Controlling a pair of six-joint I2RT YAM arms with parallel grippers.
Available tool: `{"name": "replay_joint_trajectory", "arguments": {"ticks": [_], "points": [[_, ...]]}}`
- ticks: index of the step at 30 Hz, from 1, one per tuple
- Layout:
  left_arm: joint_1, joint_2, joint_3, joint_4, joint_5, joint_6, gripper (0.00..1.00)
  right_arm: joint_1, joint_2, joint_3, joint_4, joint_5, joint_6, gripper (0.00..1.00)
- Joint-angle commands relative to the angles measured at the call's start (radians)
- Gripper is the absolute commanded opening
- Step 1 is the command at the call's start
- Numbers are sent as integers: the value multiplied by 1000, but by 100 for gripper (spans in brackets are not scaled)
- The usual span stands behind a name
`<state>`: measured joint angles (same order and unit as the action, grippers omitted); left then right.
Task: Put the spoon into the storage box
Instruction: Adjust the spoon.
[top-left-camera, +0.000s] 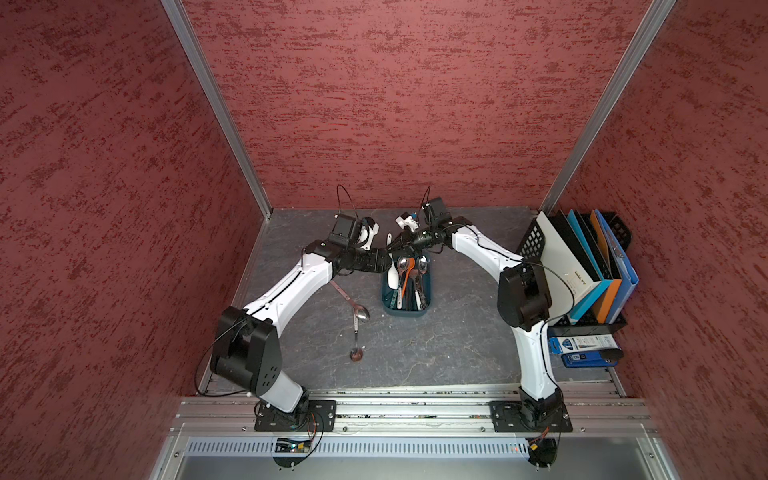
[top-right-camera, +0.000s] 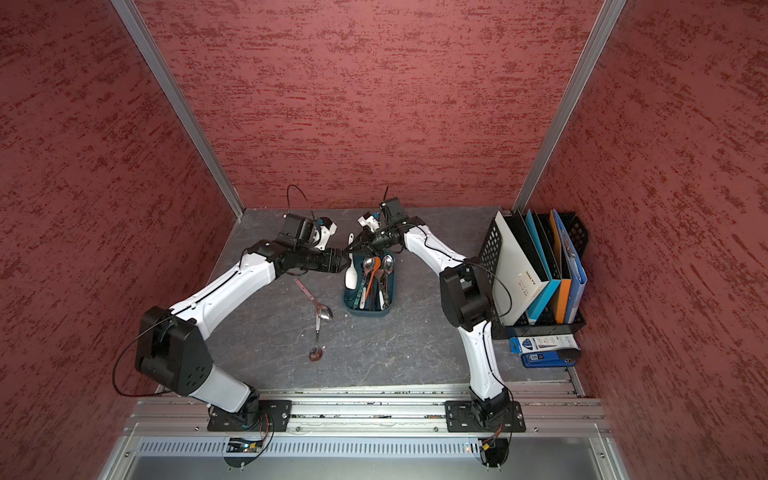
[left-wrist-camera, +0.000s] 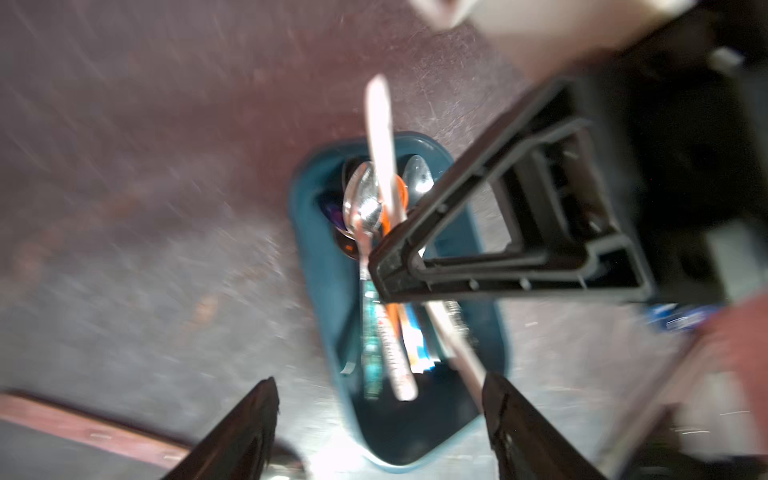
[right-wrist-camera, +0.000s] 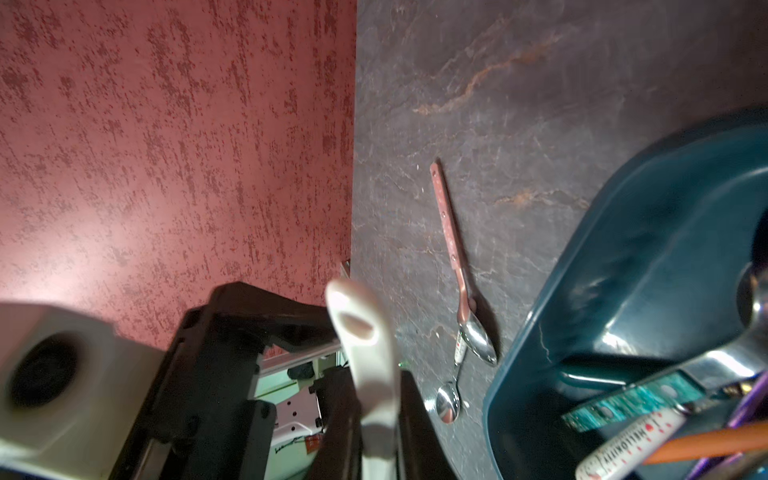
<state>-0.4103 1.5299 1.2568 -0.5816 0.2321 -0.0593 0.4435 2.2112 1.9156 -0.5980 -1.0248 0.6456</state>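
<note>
A white spoon (top-left-camera: 392, 277) hangs over the left rim of the dark teal storage box (top-left-camera: 428, 305), its handle end pointing to the back wall. My right gripper (right-wrist-camera: 376, 374) is shut on its handle (right-wrist-camera: 365, 345). My left gripper (left-wrist-camera: 380, 380) is open just above the box (left-wrist-camera: 316, 270), and the spoon's lower part (left-wrist-camera: 457, 340) runs down beside one left finger (left-wrist-camera: 503, 407). Whether they touch is blurred. Several metal and coloured spoons lie in the box. In both top views the two grippers meet at the box's far end.
Two spoons lie on the grey table left of the box: a pink-handled one (top-left-camera: 345, 296) and a small metal one (top-left-camera: 356, 343). A black mesh file rack with folders (top-left-camera: 582, 266) and blue packages (top-left-camera: 582, 349) stand at the right. Red walls enclose the table.
</note>
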Motion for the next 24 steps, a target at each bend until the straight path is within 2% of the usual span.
{"name": "replay_joint_trajectory", "arguments": {"ticks": [1,4,9,15,18,24], "points": [[-52,-25,-59,77,-185,315,80,-29,24,19,-127,-67,-91,0],[-88,-60,-107,151,-244,443,80,-31,16,-9,-120,-77,-89,0],[-120,-133,-228,291,-200,662,80,-31,15,-24,-122,-122,-67,0],[-194,-182,-364,506,-154,869,81,-28,8,-8,-255,-123,-124,0],[-237,-174,-419,612,-168,985,82,-25,5,-7,-318,-116,-159,0],[-279,-123,-440,720,-163,1087,83,-13,-12,-10,-376,-114,-189,0]]}}
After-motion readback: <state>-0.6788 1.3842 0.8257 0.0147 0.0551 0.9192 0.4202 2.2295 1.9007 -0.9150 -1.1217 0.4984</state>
